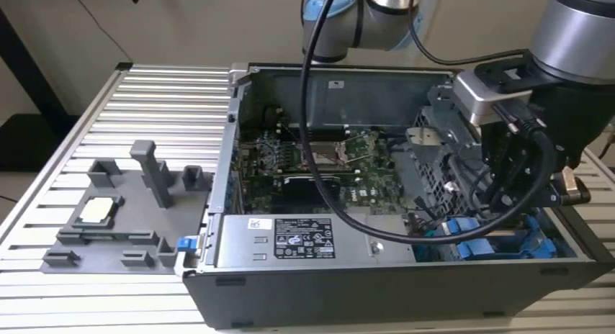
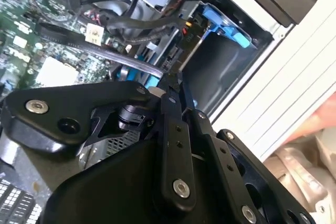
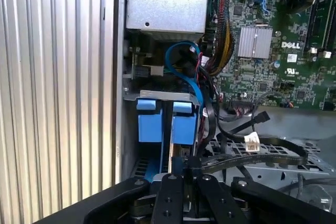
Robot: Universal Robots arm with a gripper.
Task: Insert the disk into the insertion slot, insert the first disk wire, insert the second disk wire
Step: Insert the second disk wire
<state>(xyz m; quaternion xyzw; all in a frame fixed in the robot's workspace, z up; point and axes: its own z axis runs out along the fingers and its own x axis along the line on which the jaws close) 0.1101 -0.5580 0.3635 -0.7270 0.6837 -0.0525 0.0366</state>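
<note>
Exterior view: my arm reaches into the open computer case (image 1: 288, 291) over the insertion slot (image 1: 500, 240) on the ribbed tabletop (image 1: 144, 104).

Second wrist view: hand (image 2: 170, 80), fingers drawn together, at the slot's blue fittings.

First wrist view: the disk (image 3: 163, 124) in its blue carrier sits in the slot; the hand most likely grips something thin.

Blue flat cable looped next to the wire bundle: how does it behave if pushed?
The blue flat cable is probably floppy, as it sits in a loose curved loop. It looks thin, so likely light. Pushed, it may snag on the black wires right beside it.
</note>
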